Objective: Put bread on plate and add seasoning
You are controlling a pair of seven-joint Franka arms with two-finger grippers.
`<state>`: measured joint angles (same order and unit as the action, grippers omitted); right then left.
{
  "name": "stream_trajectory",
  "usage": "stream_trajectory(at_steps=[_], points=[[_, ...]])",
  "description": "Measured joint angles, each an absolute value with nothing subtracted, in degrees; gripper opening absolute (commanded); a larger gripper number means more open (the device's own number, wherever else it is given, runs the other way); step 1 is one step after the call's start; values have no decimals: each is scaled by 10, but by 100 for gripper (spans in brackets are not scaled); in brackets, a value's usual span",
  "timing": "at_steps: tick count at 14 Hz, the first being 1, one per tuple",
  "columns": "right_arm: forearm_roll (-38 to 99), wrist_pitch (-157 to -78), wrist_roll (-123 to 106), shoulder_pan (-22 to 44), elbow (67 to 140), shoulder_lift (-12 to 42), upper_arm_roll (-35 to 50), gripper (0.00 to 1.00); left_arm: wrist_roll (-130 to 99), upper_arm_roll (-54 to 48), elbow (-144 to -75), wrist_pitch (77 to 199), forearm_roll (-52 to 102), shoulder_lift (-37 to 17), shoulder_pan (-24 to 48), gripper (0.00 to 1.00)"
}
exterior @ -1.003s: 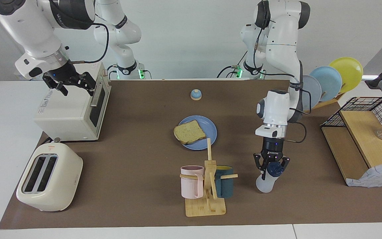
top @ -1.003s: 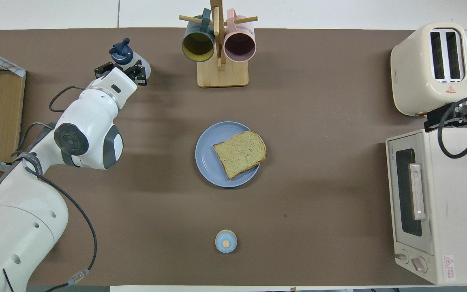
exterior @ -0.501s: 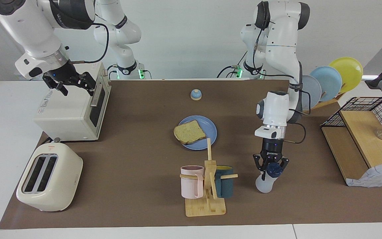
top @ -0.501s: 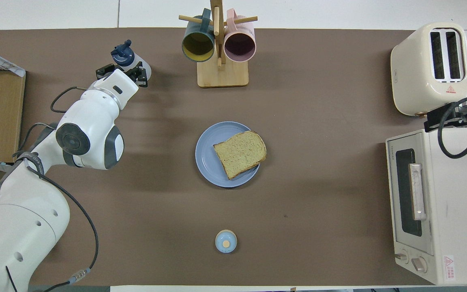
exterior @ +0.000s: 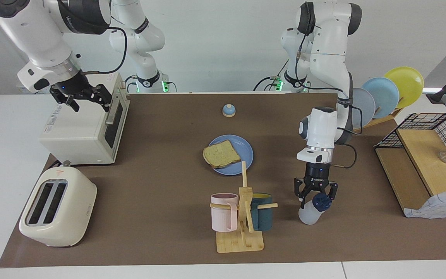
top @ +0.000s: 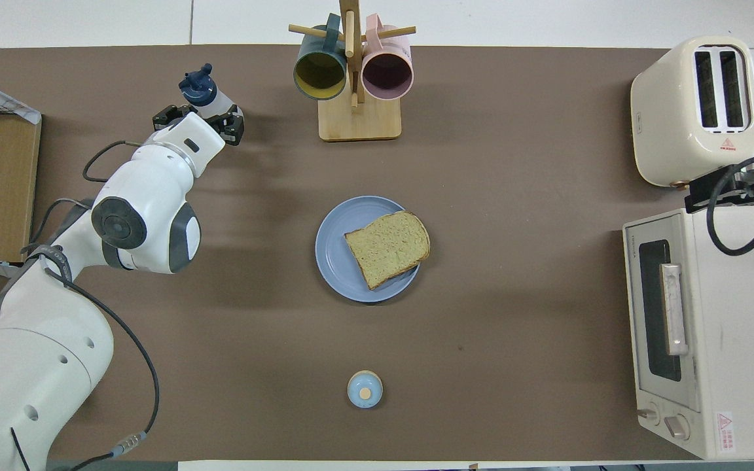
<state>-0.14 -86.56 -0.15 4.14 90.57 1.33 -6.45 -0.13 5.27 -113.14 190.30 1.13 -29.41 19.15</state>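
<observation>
The bread point(exterior: 221, 154) lies on the blue plate point(exterior: 245, 149) at mid-table, its crust overhanging the rim toward the right arm's end. The seasoning point(exterior: 309, 214), a white bottle with a navy cap, stands on the mat beside the mug rack, toward the left arm's end. My left gripper point(exterior: 316, 197) is level with its body, fingers spread to either side and open. In the overhead view the seasoning point(top: 210, 98) shows just past the left wrist. My right gripper point(exterior: 87, 101) waits open above the toaster oven.
A wooden mug rack point(exterior: 242, 232) with two mugs stands farther from the robots than the plate. A bell point(exterior: 228, 111) sits nearer to them. A toaster oven point(exterior: 83, 131) and toaster point(exterior: 56, 207) fill the right arm's end; a plate rack point(exterior: 385, 93) and wire basket point(exterior: 428, 128) fill the left arm's end.
My left gripper's fingers have parted from the seasoning and the hand has stayed at about the same height; the bottle stays standing on the mat. The right arm has not moved.
</observation>
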Motion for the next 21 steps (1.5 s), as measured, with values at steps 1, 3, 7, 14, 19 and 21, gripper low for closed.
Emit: stream_trajectory(at_steps=[1, 3, 7, 14, 19, 21], points=[[-1, -866, -2, 41, 906, 13, -64, 100, -1, 53, -1131, 1902, 11, -294, 191, 80], [-1, -866, -2, 41, 906, 13, -64, 100, -1, 53, -1131, 1902, 11, -294, 191, 84], [-1, -866, -2, 41, 906, 13, -64, 100, -1, 53, -1135, 1902, 11, -287, 186, 100], [-1, -866, -2, 41, 906, 13, -64, 100, -7, 43, -1279, 1680, 11, -59, 233, 100], [-1, -866, -2, 41, 906, 13, -64, 100, -109, 37, -1194, 1372, 11, 62, 288, 100], [-1, -866, -2, 41, 906, 13, -64, 100, -115, 42, -1090, 1222, 11, 66, 287, 100]])
